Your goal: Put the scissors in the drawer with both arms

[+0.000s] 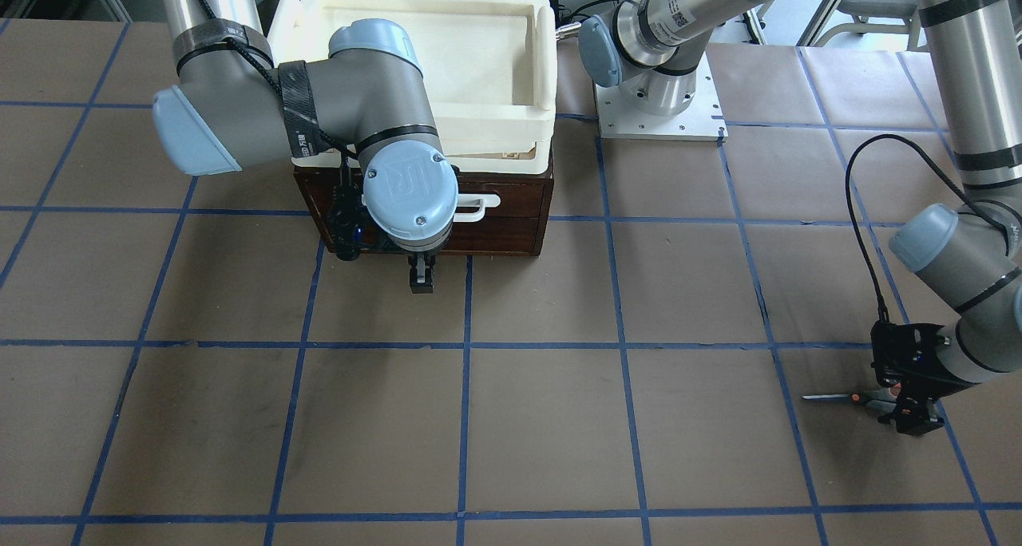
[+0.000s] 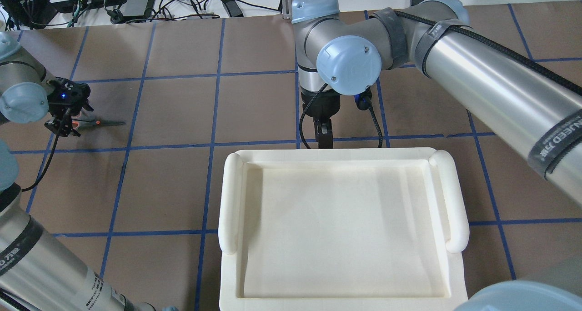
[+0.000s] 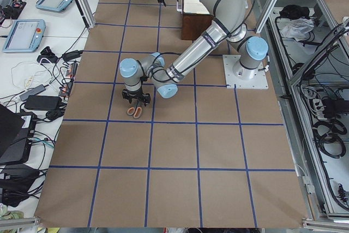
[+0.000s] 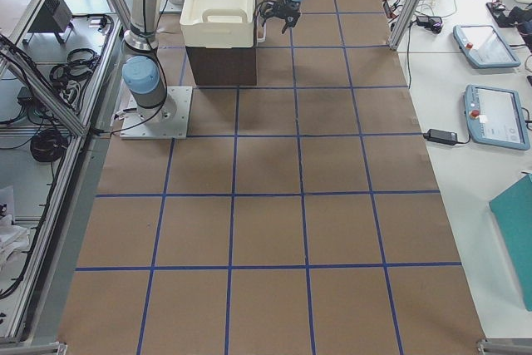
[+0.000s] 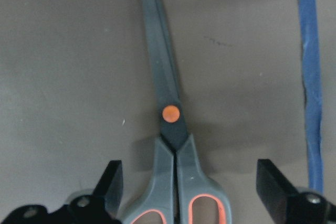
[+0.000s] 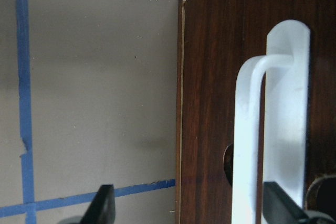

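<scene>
Flat, closed scissors point(image 5: 170, 145), orange pivot dot

Scissors point(image 5: 169, 145) matt grey plastic/metal, drawer point(image 6: 220, 103) glossy dark wood w/ smooth white plastic handle point(image 6: 270, 119), table point(image 1: 543, 418) matt brown paper

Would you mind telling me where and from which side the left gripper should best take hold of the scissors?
Grip the scissors from straight above, at the handle shanks just behind the orange pivot. They lie flat and closed on the table, and the open left gripper already straddles that narrow part, so its fingers should close across it.
</scene>
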You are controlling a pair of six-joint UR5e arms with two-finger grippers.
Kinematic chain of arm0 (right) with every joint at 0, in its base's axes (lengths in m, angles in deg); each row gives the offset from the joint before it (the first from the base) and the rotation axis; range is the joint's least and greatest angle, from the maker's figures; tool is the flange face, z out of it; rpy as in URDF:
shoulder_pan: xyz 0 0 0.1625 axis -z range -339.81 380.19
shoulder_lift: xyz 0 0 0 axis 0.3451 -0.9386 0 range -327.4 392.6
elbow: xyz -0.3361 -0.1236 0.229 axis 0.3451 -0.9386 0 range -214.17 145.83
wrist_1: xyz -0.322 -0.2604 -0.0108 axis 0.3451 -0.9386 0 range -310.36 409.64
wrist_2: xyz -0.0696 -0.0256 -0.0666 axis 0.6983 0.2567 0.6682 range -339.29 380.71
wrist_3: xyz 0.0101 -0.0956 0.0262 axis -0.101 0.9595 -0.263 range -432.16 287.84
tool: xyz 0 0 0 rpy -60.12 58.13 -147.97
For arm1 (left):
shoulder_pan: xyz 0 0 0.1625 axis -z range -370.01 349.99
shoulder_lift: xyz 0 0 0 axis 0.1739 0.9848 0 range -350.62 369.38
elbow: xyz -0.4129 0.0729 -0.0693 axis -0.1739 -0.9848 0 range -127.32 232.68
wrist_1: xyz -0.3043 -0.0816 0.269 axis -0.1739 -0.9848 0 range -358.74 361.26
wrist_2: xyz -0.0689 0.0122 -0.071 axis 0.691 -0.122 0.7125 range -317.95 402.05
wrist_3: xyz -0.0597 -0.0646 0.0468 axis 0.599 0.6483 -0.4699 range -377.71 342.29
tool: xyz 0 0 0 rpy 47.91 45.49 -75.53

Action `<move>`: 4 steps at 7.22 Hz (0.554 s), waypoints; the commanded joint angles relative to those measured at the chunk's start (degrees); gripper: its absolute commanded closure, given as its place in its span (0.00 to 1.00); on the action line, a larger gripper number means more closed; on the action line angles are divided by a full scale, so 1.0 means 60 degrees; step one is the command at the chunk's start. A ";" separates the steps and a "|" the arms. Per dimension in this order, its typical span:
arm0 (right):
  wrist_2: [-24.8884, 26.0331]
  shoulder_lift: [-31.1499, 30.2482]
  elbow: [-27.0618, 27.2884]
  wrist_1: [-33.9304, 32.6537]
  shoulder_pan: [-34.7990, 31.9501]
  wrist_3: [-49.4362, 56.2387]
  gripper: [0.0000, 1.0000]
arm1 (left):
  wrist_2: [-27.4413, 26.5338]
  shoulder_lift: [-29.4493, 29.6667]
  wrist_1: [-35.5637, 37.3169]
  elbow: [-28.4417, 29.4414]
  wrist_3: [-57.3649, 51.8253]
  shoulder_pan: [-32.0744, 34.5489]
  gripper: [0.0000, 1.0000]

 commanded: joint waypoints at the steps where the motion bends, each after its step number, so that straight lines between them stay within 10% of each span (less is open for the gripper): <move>1: -0.0089 0.0011 -0.0001 0.0167 0.0000 -0.0011 0.00 | 0.0007 0.0059 0.0002 0.0015 0.0017 0.0000 0.11; 4: -0.0104 0.0244 -0.0001 0.0138 -0.0029 0.0004 0.00 | -0.0008 0.0089 0.0001 0.0001 -0.0012 0.0000 0.25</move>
